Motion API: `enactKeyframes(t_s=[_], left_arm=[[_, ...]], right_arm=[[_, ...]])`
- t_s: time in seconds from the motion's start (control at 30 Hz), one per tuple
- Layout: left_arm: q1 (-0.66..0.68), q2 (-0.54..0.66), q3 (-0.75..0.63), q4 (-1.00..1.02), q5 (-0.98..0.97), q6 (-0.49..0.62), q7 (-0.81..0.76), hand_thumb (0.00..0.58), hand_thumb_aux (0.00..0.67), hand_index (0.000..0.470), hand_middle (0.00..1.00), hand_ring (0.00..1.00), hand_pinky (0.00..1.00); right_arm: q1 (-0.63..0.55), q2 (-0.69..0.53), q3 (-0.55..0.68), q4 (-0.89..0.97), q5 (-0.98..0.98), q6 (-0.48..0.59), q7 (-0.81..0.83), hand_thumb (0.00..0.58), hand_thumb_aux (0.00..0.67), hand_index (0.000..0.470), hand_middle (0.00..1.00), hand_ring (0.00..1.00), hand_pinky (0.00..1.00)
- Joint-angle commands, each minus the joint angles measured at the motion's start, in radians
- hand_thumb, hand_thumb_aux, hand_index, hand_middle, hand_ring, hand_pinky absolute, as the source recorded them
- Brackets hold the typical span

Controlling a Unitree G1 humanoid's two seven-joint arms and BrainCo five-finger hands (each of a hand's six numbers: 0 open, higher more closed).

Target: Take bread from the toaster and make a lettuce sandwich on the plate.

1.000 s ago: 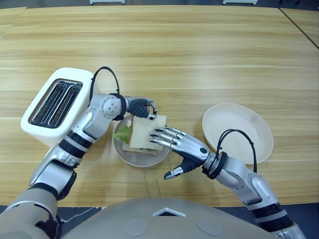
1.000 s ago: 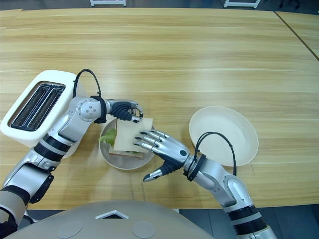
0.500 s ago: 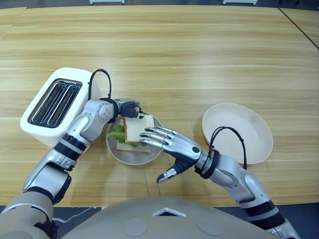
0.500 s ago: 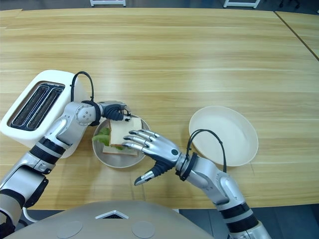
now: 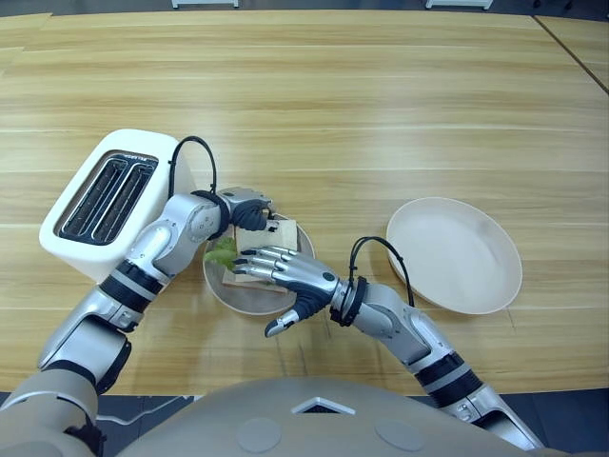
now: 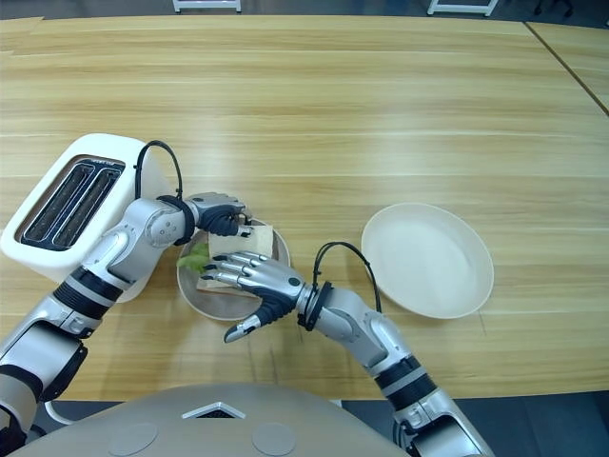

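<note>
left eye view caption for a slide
Left hand grips top bread slice over lettuce on the grey plate, right hand flat across it, beside the toaster.

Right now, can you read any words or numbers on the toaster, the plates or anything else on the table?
Toaster: a tiny dark print mark on its top beside the slots, too small to read.
Sandwich, grey plate, cream plate, wooden table, left hand and right hand: no words, numbers or signs to be seen.
</note>
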Motion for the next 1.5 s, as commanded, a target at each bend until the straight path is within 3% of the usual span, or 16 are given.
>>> enactKeyframes(t_s=[0.03, 0.07, 0.33, 0.43, 0.63, 0.93, 1.03, 1.07, 1.1, 1.13, 1.17, 1.27, 1.4, 1.5], left_arm=[[-0.032, 0.016, -0.049, -0.039, 0.135, -0.065, 0.069, 0.542, 0.499, 0.35, 0.0, 0.0, 0.0], [-0.044, 0.018, -0.055, -0.043, 0.181, -0.07, 0.098, 0.0, 0.0, 0.0, 0.0, 0.0, 0.0], [-0.086, -0.029, 0.012, -0.191, 0.42, -0.013, 0.317, 0.0, 0.0, 0.0, 0.0, 0.0, 0.0], [-0.037, -0.093, 0.104, -0.3, 0.357, 0.041, 0.375, 0.0, 0.0, 0.0, 0.0, 0.0, 0.0], [0.159, -0.248, 0.276, -0.599, 0.073, 0.146, 0.372, 0.0, 0.0, 0.0, 0.0, 0.0, 0.0], [0.293, -0.282, 0.334, -0.733, -0.097, 0.181, 0.33, 0.0, 0.0, 0.0, 0.0, 0.0, 0.0], [0.324, -0.297, 0.325, -0.796, -0.178, 0.21, 0.285, 0.0, 0.0, 0.0, 0.0, 0.0, 0.0], [0.339, -0.3, 0.321, -0.821, -0.218, 0.227, 0.261, 0.241, 0.158, 0.111, 0.0, 0.0, 0.0], [0.358, -0.298, 0.317, -0.849, -0.254, 0.241, 0.237, 0.58, 0.67, 0.47, 0.54, 0.54, 0.54], [0.384, -0.282, 0.306, -0.877, -0.297, 0.255, 0.199, 0.58, 0.67, 0.47, 1.0, 1.0, 1.0], [0.41, -0.271, 0.299, -0.899, -0.329, 0.271, 0.173, 0.58, 0.67, 0.47, 1.0, 1.0, 1.0], [0.529, -0.172, 0.251, -0.933, -0.378, 0.288, 0.074, 0.58, 0.67, 0.47, 1.0, 1.0, 1.0], [0.704, 0.044, 0.186, -0.878, -0.325, 0.195, -0.031, 0.58, 0.67, 0.47, 1.0, 1.0, 1.0], [0.753, 0.134, 0.141, -0.778, -0.197, 0.131, -0.019, 0.58, 0.67, 0.47, 1.0, 1.0, 1.0]], right_arm=[[0.023, -0.038, -0.011, 0.089, 0.041, 0.092, 0.076, 0.0, 0.0, 0.0, 0.0, 0.0, 0.0], [0.022, -0.037, -0.012, 0.098, 0.055, 0.099, 0.08, 0.0, 0.0, 0.0, 0.0, 0.0, 0.0], [0.023, -0.071, -0.012, 0.112, 0.071, 0.15, 0.113, 0.0, 0.0, 0.0, 0.0, 0.0, 0.0], [0.051, -0.123, -0.04, 0.055, 0.047, 0.174, 0.121, 0.0, 0.0, 0.0, 0.0, 0.0, 0.0], [0.144, -0.273, -0.217, -0.104, 0.078, 0.19, 0.099, 0.0, 0.0, 0.0, 0.0, 0.0, 0.0], [0.116, -0.155, -0.294, -0.257, 0.307, 0.144, 0.038, 0.0, 0.0, 0.0, 0.0, 0.0, 0.0], [0.081, -0.126, -0.398, -0.345, 0.412, 0.2, 0.018, 0.0, 0.0, 0.0, 0.0, 0.0, 0.0], [0.076, -0.132, -0.431, -0.375, 0.451, 0.229, 0.03, 0.526, 0.465, 0.326, 0.0, 0.0, 0.0], [0.079, -0.149, -0.461, -0.404, 0.49, 0.257, 0.054, 0.58, 0.67, 0.47, 0.13, 0.13, 0.13], [0.097, -0.18, -0.484, -0.431, 0.522, 0.277, 0.093, 0.58, 0.67, 0.47, 0.86, 0.86, 0.86], [0.119, -0.209, -0.5, -0.45, 0.543, 0.284, 0.129, 0.58, 0.67, 0.47, 1.0, 1.0, 1.0], [0.248, -0.327, -0.528, -0.481, 0.545, 0.278, 0.266, 0.58, 0.67, 0.47, 1.0, 1.0, 1.0], [0.409, -0.44, -0.516, -0.451, 0.405, 0.216, 0.368, 0.58, 0.67, 0.47, 1.0, 1.0, 1.0], [0.471, -0.464, -0.46, -0.409, 0.274, 0.174, 0.383, 0.58, 0.67, 0.47, 1.0, 1.0, 1.0]])
